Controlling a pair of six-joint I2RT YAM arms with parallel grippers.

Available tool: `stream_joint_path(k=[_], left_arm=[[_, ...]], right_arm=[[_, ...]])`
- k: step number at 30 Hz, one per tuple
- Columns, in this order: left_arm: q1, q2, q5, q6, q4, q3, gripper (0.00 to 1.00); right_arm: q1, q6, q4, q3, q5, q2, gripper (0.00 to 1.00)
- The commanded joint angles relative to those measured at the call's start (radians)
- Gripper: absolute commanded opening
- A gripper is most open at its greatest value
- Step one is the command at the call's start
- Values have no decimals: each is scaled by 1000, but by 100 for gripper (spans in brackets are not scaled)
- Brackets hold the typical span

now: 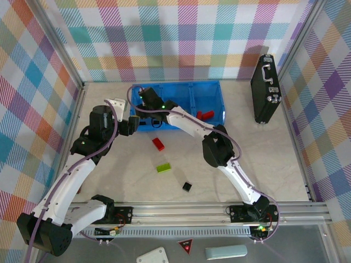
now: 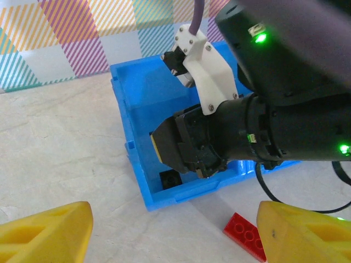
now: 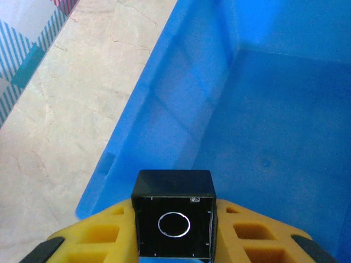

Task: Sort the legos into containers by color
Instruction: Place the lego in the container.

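We're seeing the pale stone-look table (image 1: pixel 263 164) carrying everything, flat and matte. At 12 o'clock on it the blue tray (image 1: pixel 181 92) is lying, glossy moulded plastic, low walls and dividers making three rectangular bins; at 2 o'clock a black briefcase (image 1: pixel 265 90) is standing on edge, hard shell, metal handle. The right arm (image 1: pixel 219 150) is reaching from 5 o'clock to the tray's left compartment (image 3: pixel 258 137), and the right gripper (image 3: pixel 175 244) is hanging over that bin's near-left corner, jaws pinching a black brick (image 3: pixel 173 189), small, squarish, shiny, a round ring on the face toward the wrist camera; we're judging it is being held above the floor so a release lands it in the bin for black. The left gripper (image 2: pixel 175 241) is hovering just outside the tray's 7 o'clock corner, blocky yellow fingers (image 2: pixel 46 233) with hollows standing wide apart, nothing between them, likely parking clear of the other arm. Red bricks (image 1: pixel 204 115) are lying in the right compartment (image 1: pixel 214 98). At 6 o'clock of the tray loose ones are waiting: a red brick (image 1: pixel 158 144), oblong and studded, a lime-green brick (image 1: pixel 163 167) just below it, and a tiny loose black brick (image 1: pixel 187 187) at 5 o'clock of that.
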Motion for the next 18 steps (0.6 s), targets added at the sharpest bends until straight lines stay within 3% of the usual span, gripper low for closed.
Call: stream_joint_path(k=[1, 18], left_arm=[[8, -18, -9, 15, 36, -18, 78], [6, 7, 32, 0, 44, -12, 78]], right_arm=[[4, -30, 67, 33, 36, 38, 31], [4, -48, 102, 74, 47, 128, 38]])
